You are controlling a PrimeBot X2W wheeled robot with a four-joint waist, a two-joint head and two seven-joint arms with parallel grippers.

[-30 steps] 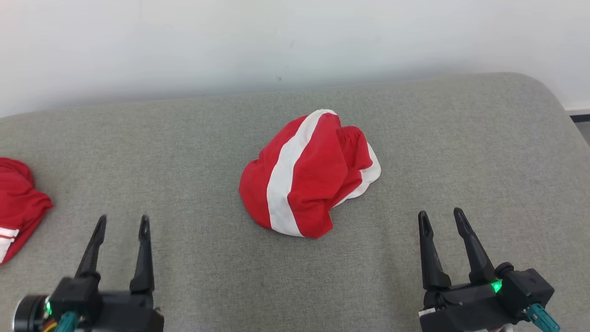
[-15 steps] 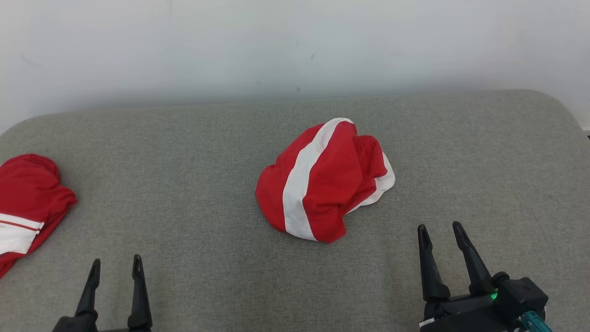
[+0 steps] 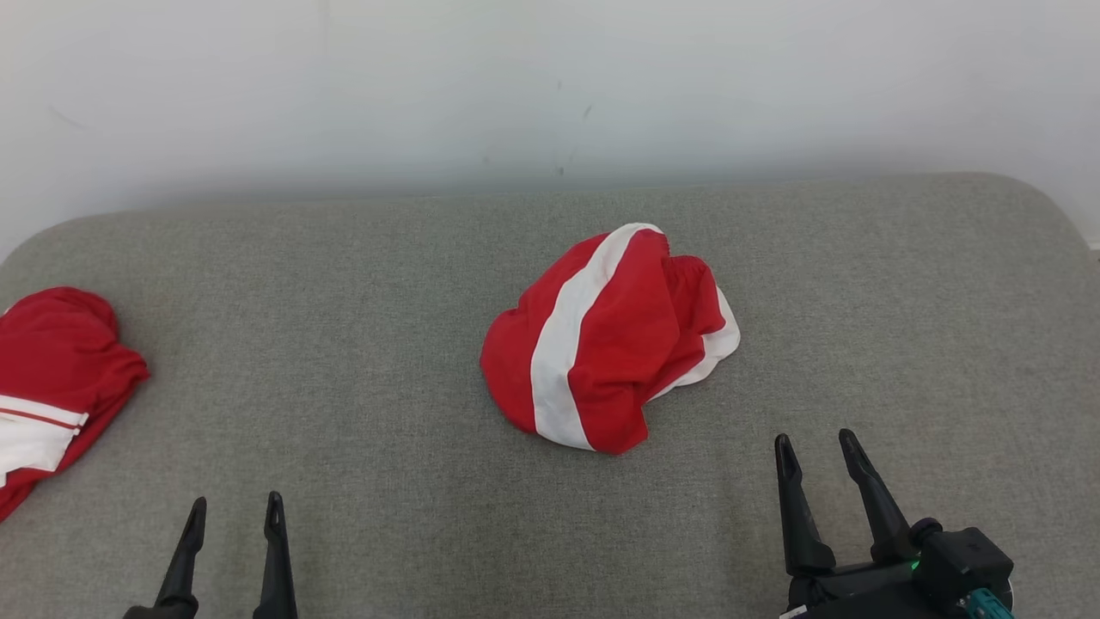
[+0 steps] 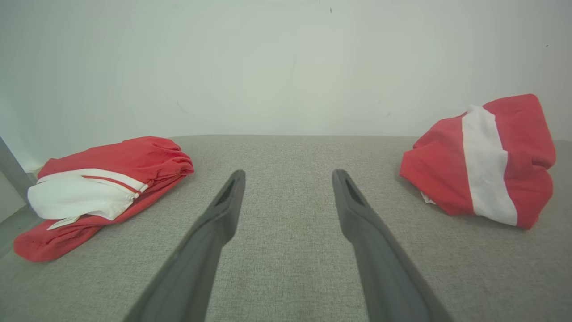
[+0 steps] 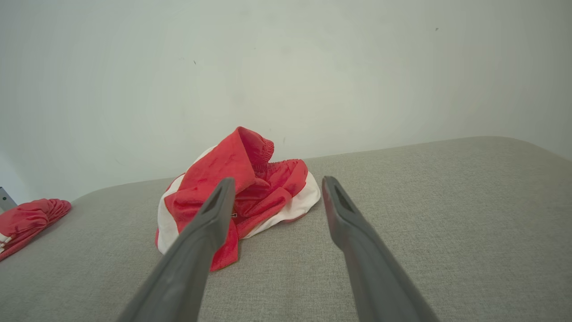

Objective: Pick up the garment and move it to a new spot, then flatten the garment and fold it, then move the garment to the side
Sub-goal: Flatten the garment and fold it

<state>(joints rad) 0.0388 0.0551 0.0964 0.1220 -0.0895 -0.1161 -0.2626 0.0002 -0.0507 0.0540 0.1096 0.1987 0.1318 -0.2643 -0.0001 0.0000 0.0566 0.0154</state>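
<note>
The left claw (image 3: 237,500) and right claw (image 3: 814,441) hang open and empty, short of the crumpled garment (image 3: 601,344) lying mid-surface (image 3: 344,284). Pinching one loose fold (it looks bunched in layers) could lift it twisted. Nothing blocks the reach. A second red garment (image 3: 51,378) lies far left.

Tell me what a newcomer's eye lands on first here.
The crumpled red garment with its broad white stripe, heaped midway across the grey cushioned surface, draws the eye first. A second red-and-white garment lies at the far left edge. Near the viewer, the left gripper and right gripper both stand open, holding nothing.
</note>
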